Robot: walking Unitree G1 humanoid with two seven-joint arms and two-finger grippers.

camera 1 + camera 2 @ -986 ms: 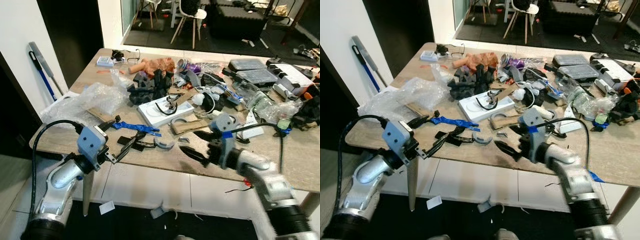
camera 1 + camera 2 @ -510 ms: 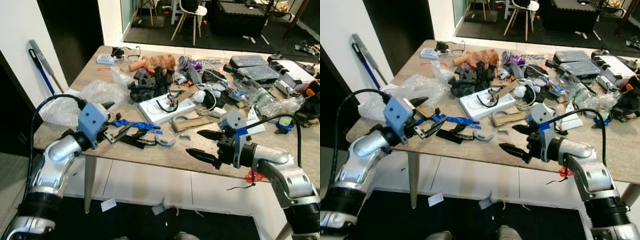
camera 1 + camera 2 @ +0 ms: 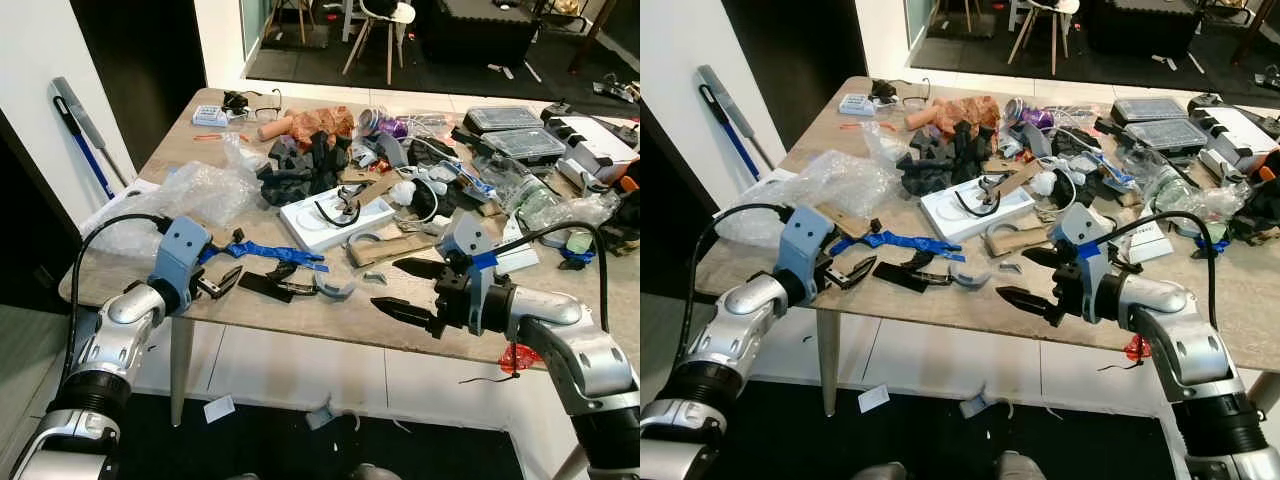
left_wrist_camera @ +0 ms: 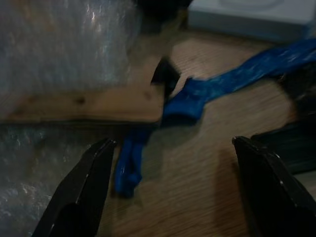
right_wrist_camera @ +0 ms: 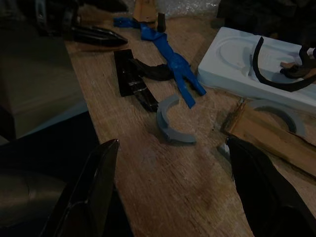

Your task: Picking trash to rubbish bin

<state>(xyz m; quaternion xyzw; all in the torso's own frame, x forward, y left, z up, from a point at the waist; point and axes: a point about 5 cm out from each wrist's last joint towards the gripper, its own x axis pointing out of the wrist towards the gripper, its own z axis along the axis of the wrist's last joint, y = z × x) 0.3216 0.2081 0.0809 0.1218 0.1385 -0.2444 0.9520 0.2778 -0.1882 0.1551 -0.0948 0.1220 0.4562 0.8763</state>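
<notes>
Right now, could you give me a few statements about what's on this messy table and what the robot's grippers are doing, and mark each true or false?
1. The left gripper is open near the blue strip. True.
2. The right gripper holds the grey curved piece. False: it is open and holds nothing.
3. Bubble wrap lies on the table's left part. True.
4. The white tray lies on the floor. False: it is on the table.
</notes>
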